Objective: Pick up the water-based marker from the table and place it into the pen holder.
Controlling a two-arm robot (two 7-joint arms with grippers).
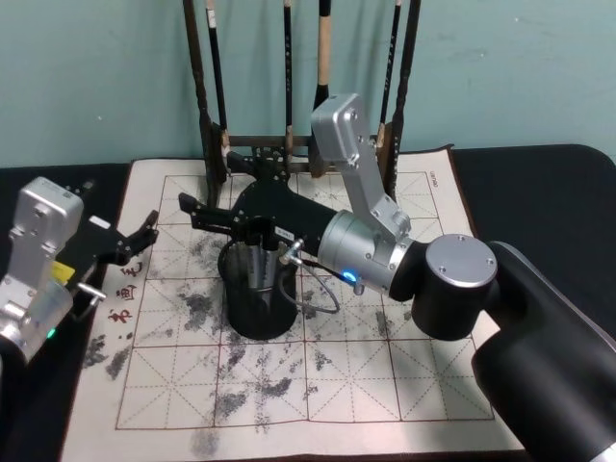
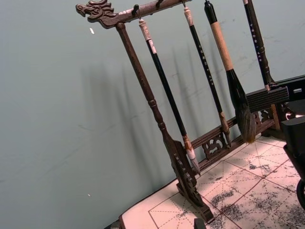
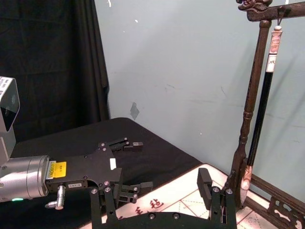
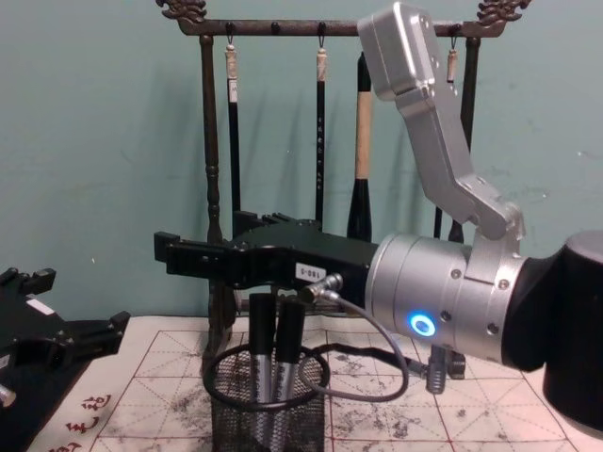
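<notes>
Well, nearest to me, in front of the pen holder [image 1: 252,322], there is only the ink-stained practice sheet [image 1: 318,385] with its red grid; I see no loose marker lying on it.

The pen holder itself stands on that sheet. In the chest view, two dark markers [image 4: 273,348] stand inside it side by side. Their long axes are nearly upright, leaning only slightly, and their upper ends rise above the rim.

My right gripper [image 1: 207,183] hangs level just above the pen holder. Its wrist is to the right of the cup and its fingers reach over and past the rim to the left. The jaws are spread wide with nothing between them, which is plain in the right wrist view. So the markers lie straight below my palm, close under it. I cannot make out a gap between their tops and the gripper's underside. I judge the drop made and the task as good as done. What is left is to lift straight up away from the holder, without brushing those tops or tipping the cup.

My left gripper [image 1: 144,231] is parked well to the left of the pen holder, at the sheet's edge, its jaws open and empty.

Beyond the holder, the wooden brush rack [image 1: 289,144] stands against the wall.
</notes>
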